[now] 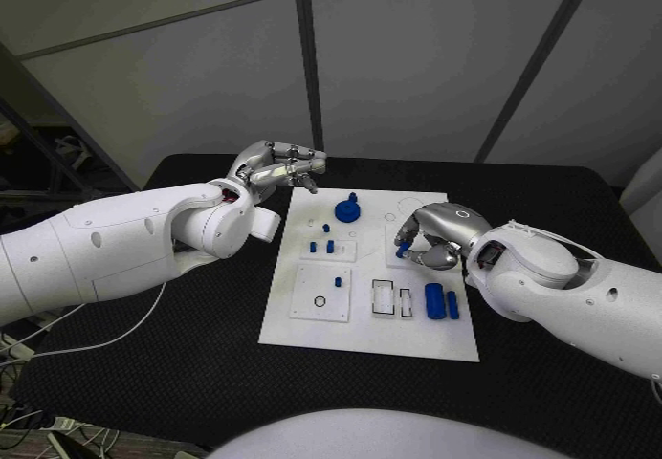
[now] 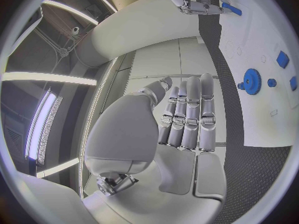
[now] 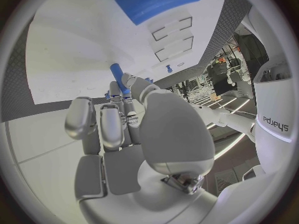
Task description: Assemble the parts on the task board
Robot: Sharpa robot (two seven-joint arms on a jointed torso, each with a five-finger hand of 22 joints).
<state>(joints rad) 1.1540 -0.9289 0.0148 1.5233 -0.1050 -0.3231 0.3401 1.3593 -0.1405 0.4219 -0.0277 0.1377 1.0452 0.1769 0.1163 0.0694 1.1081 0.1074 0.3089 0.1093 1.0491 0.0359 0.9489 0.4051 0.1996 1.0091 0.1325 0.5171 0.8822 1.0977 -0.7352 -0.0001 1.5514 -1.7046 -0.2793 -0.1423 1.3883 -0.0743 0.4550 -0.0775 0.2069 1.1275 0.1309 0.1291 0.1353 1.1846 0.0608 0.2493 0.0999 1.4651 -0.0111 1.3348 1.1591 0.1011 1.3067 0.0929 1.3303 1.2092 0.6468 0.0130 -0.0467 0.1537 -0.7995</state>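
Note:
The white task board (image 1: 311, 323) lies in the middle of the black table. My right hand (image 1: 430, 234) hovers over the board's right half and pinches a small blue peg (image 1: 403, 251) at its fingertips; in the right wrist view the peg (image 3: 117, 73) sticks out past the fingers toward the board. My left hand (image 1: 280, 167) is off the board's far left corner, holding nothing; in the left wrist view its fingers (image 2: 190, 114) lie straight side by side. A blue gear (image 1: 348, 207) stands near the board's far edge, also visible as the gear (image 2: 252, 79) in the left wrist view.
Two long blue pieces (image 1: 442, 300) lie at the board's right side beside two rectangular slots (image 1: 393, 301). Small blue pegs (image 1: 323, 247) stand left of the right hand. A dark ring (image 1: 320, 302) sits on the board's near left plate. Black table surrounds the board.

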